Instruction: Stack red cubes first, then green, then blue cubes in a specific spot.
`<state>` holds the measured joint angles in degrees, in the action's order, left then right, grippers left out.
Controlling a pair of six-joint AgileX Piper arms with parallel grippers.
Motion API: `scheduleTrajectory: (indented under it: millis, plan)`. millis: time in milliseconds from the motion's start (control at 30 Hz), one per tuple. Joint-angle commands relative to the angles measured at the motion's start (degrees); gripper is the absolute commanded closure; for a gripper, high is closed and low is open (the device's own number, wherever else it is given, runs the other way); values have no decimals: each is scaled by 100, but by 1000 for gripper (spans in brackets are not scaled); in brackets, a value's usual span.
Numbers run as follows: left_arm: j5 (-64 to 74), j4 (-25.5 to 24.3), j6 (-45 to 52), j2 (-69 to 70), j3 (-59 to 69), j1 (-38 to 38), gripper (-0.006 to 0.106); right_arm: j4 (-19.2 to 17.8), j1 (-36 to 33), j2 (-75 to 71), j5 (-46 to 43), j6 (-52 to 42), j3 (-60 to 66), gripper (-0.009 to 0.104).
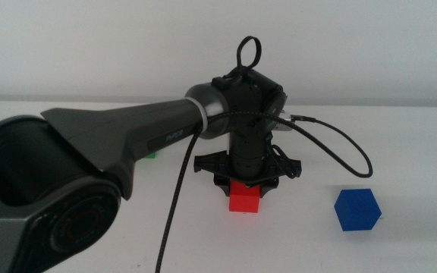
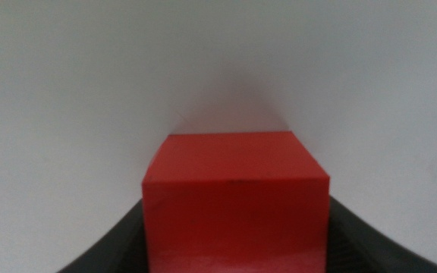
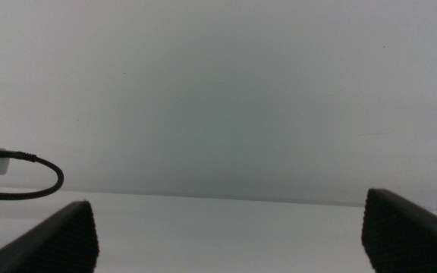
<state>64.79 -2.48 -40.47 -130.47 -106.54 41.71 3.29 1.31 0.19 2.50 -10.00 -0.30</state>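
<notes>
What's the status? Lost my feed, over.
Left gripper shut on red cube at table centre. Right gripper open, waiting. Blue cube sits apart; nothing blocking.

The left arm's dark casing (image 1: 127, 133) bears small pale lettering, too blurred to read.

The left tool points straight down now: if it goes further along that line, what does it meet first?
The red cube. It already sits between the jaws of the left tool, which appear shut on it, so further descent would probably press the cube onto the white table beneath.
</notes>
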Motion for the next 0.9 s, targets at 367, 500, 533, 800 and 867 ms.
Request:
scheduleTrajectory:
  millis: [367, 500, 533, 800, 867]
  plan:
    - [1037, -166, 473, 185, -641, -12, 7, -31, 34, -224, -22, -14, 246, 2]
    - [1037, -432, 905, 784, -631, -23, 7, -31, 34, -224, -22, -14, 246, 2]
    - [1037, -534, 997, 926, -621, -60, 7, -31, 34, -224, -22, -14, 246, 2]
    - [1032, -609, 2020, 1671, -219, -1352, 7, -31, 34, -224, -22, -14, 246, 2]
    - [944, -389, 2220, 1536, -232, -1720, 7, -31, 34, -224, -22, -14, 246, 2]
